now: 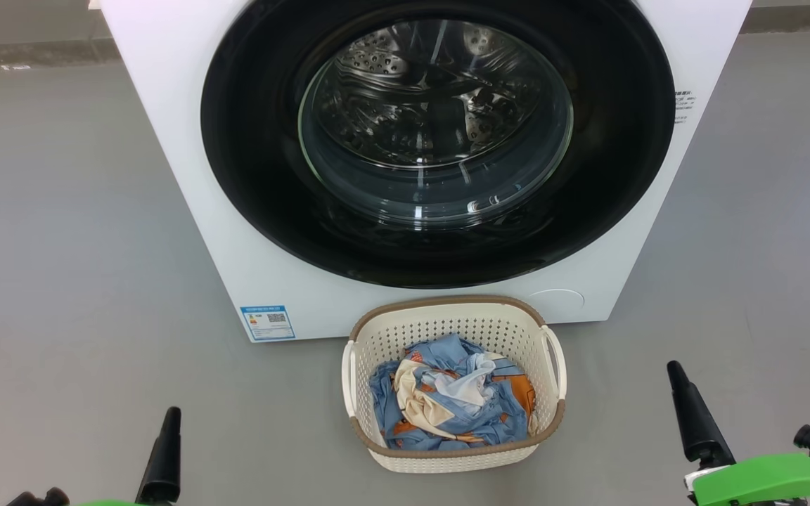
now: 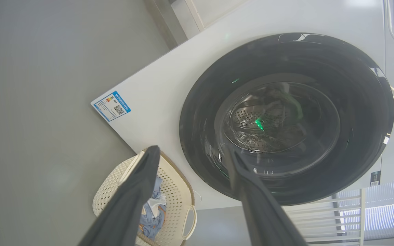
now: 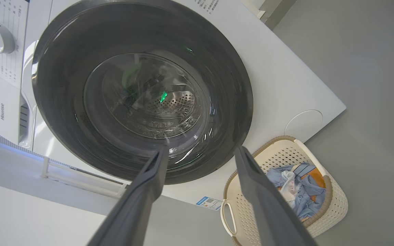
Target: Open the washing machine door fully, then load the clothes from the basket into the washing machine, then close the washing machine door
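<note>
Held the left gripper (image 2: 192, 150) and the right gripper (image 3: 201, 150) well apart, fingers (image 2: 139, 191) angled up toward the washing machine (image 1: 166, 105), jaws spread wide on nothing. Saw the door (image 1: 250, 140) shut ahead of both jaws, the basket (image 1: 447, 303) of clothes (image 1: 447, 400) on the floor (image 1: 60, 281) between them, untouched.

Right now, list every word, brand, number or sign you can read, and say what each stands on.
"Hisense": runs sideways on the white panel of the washing machine, beside the washing machine door.
Blue label sticker: print and square code, too small to read.
Grey print right of the door: too small to read.
Markings around the dial: blurred, unreadable.
</note>
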{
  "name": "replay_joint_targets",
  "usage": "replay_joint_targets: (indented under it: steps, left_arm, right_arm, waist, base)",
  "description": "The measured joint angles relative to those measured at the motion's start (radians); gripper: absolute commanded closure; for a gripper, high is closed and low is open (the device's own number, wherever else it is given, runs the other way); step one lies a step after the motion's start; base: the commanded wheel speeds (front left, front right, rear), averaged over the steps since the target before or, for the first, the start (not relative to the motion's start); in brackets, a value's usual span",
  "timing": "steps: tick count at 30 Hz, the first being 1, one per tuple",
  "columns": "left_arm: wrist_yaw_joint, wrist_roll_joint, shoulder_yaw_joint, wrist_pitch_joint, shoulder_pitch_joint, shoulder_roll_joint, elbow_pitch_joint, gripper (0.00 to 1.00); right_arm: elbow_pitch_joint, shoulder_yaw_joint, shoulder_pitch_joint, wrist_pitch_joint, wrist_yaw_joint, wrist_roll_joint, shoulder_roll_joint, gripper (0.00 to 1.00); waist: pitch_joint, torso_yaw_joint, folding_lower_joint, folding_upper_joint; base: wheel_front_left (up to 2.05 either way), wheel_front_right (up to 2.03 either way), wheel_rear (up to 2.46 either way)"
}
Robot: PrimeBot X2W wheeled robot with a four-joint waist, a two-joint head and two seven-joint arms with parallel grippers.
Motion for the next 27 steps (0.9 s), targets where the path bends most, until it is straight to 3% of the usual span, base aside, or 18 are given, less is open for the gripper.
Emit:
replay_joint_targets:
  steps: [27]
  left_arm:
    - [-0.001, 0.403, -0.042, -0.074, 0.017, 0.034, -0.073, 0.0]
  right_arm:
    - [-0.02, 0.009, 0.0, -0.074, 0.0, -0.363, -0.022, 0.0]
  waist:
    - [0.014, -0.001, 0.0, 0.0]
  base:
    - [0.0, 0.0, 0.0]
